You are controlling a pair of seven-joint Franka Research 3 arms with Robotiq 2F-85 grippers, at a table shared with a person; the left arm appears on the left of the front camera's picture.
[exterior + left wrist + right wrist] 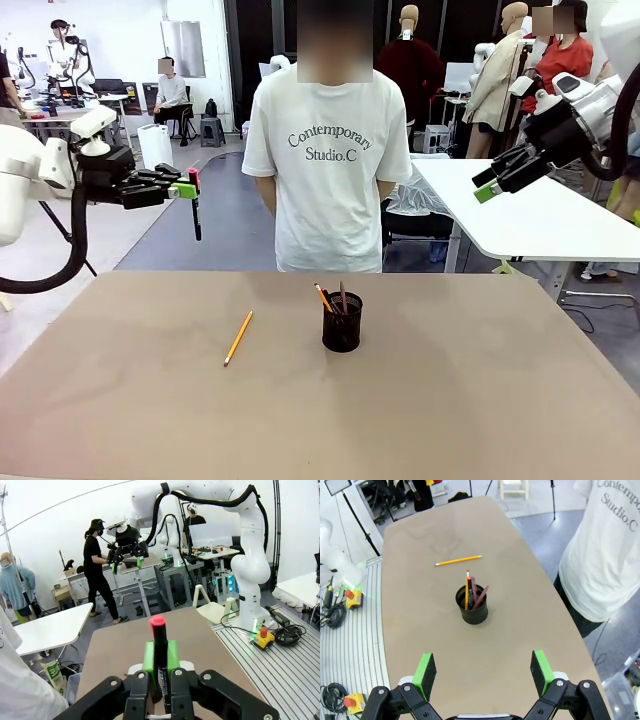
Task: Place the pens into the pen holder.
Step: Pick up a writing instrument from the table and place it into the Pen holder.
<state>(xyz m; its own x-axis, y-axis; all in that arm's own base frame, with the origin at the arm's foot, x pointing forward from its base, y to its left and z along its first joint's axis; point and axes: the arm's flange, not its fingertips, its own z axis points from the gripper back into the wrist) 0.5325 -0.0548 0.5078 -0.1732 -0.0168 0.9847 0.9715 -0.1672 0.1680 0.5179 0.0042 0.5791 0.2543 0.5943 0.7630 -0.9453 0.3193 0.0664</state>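
While the left gripper (186, 186) squeezes the black pen (196, 218) (red end up, hanging straight down) at upper left, the cup (342, 330) sits lower right of it, mid-frame.

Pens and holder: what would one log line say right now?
left gripper: shut on black pen | right gripper: open | pen holder: pens inside | yellow pencil: on table
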